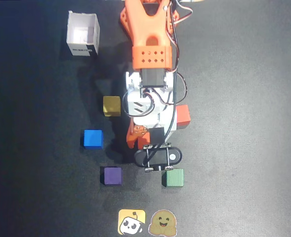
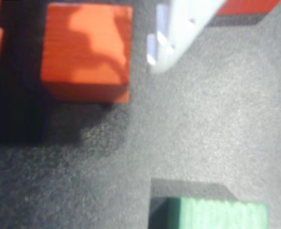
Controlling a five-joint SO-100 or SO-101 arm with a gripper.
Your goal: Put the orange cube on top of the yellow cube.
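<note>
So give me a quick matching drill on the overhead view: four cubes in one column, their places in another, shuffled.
Things:
1. yellow cube
2. blue cube
3. purple cube
4. green cube

Places in the overhead view:
A. just below the wrist camera housing
B. left of the arm, nearest the white box
C. above the yellow sticker
D. farthest left of the cubes

Pairs: 1-B, 2-D, 3-C, 4-A

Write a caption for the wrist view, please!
Orange cube between the gripper's fingers, green cube waiting below on dark felt.
</note>
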